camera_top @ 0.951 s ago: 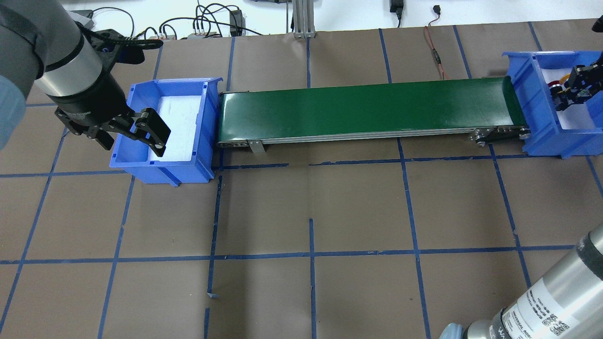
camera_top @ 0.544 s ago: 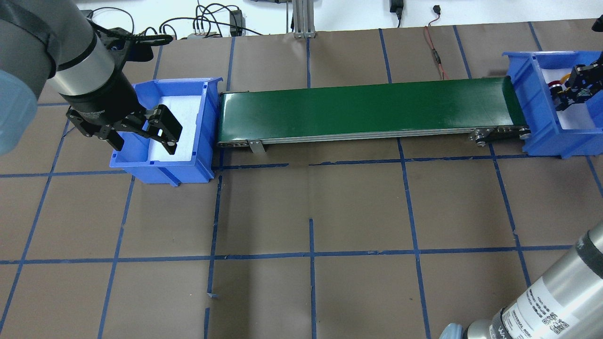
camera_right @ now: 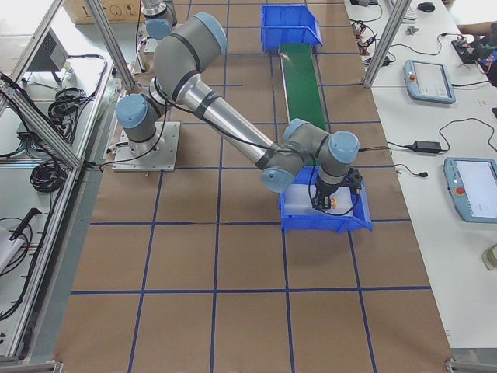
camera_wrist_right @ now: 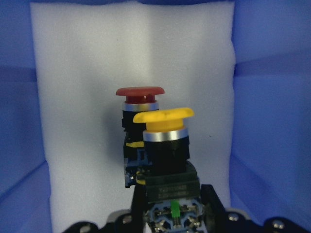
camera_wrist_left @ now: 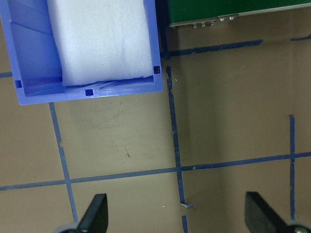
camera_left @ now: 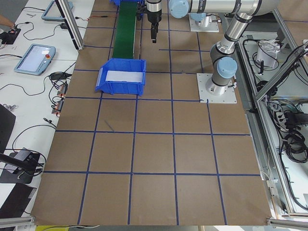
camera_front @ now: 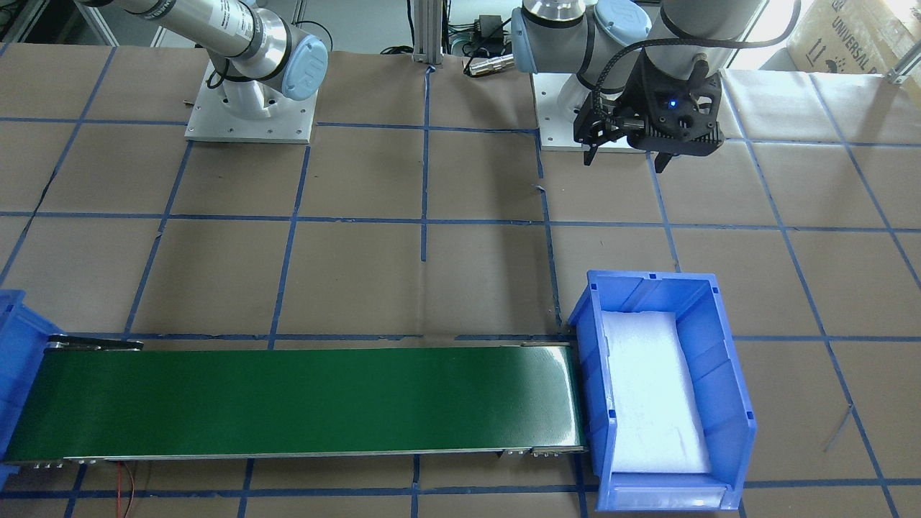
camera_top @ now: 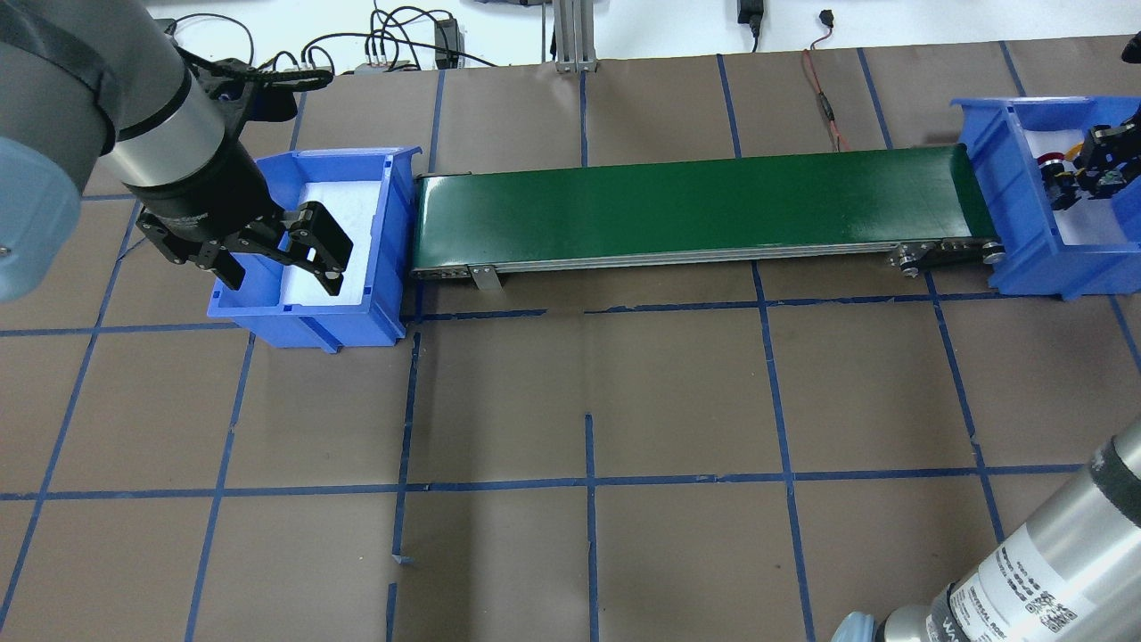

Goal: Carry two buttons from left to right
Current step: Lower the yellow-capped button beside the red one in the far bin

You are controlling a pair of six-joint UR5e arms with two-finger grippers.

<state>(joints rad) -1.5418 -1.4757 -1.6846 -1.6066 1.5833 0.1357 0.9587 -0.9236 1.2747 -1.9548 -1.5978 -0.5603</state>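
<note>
The yellow-capped button (camera_wrist_right: 164,127) is on its side with its black body between my right gripper's (camera_wrist_right: 172,196) fingers. The red-capped button (camera_wrist_right: 140,94) lies on its side right behind it, touching. Both are over white foam in the right blue bin (camera_top: 1007,232). In the overhead view the right gripper (camera_top: 1095,165) is inside that bin with the red cap (camera_top: 1050,161) beside it. My left gripper (camera_top: 276,266) is open and empty, high above the bare table in front of the left blue bin (camera_top: 303,323). That bin (camera_wrist_left: 29,73) holds only white foam.
A green conveyor belt (camera_top: 695,205) runs between the two bins, and it also shows in the front-facing view (camera_front: 288,399). Brown paper with blue tape lines (camera_top: 588,481) covers the table. Cables (camera_top: 824,98) lie at the far edge.
My left gripper has moved right and toward the near edge of the left bin, still open. My right gripper has barely moved inside the right bin.
</note>
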